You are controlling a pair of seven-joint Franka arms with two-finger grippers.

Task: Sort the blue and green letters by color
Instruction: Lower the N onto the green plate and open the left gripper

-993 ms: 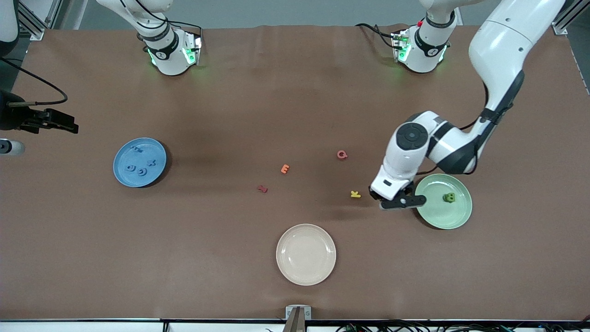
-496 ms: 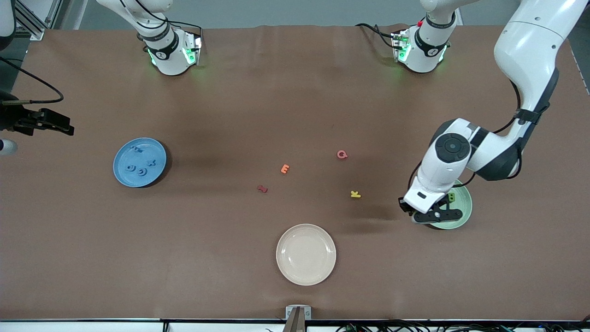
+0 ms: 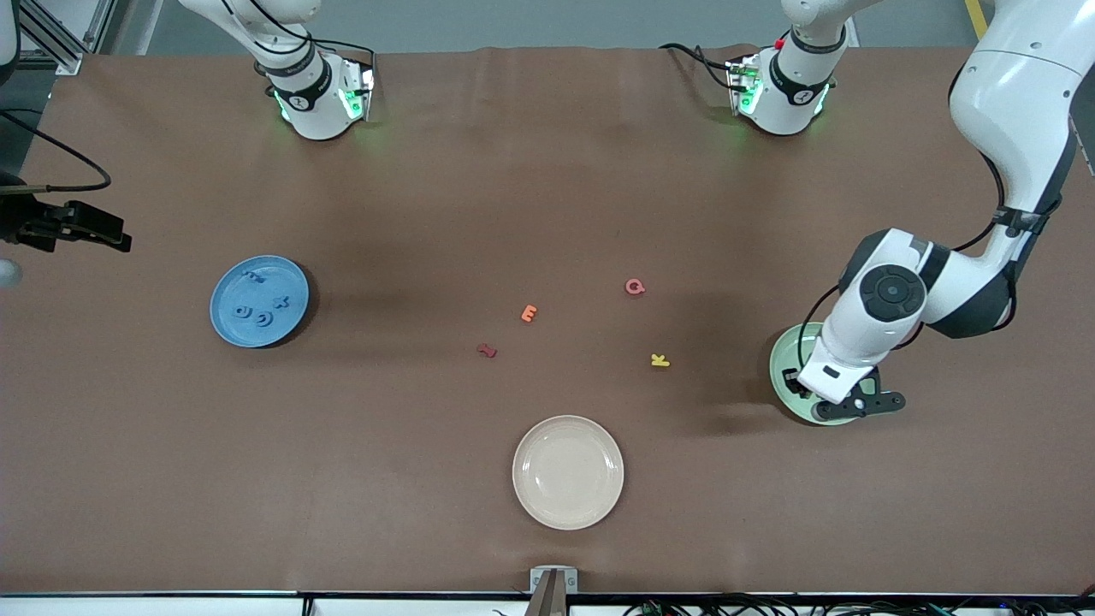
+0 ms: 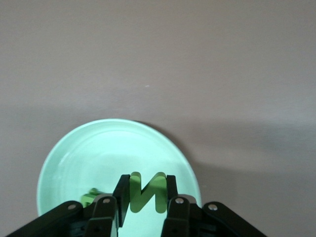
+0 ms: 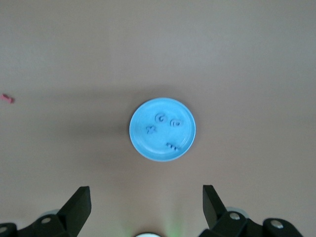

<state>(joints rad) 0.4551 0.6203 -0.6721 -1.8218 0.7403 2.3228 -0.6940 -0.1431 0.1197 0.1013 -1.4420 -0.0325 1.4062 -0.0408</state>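
left gripper [image 4: 143, 210] over green plate [image 4: 74, 158] clamping green letter N [image 4: 146, 192], right gripper [image 5: 145, 207] waiting, fingers spread, beside blue plate [image 5: 143, 143]

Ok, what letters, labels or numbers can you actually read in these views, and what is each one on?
"N": the green letter itself, pinched in the left claw over the green plate.
"E": orange letter on the table.
"Q": pink letter.
"K": yellow letter.
Too small to read: the dark red letter and the blue letters on the blue plate.
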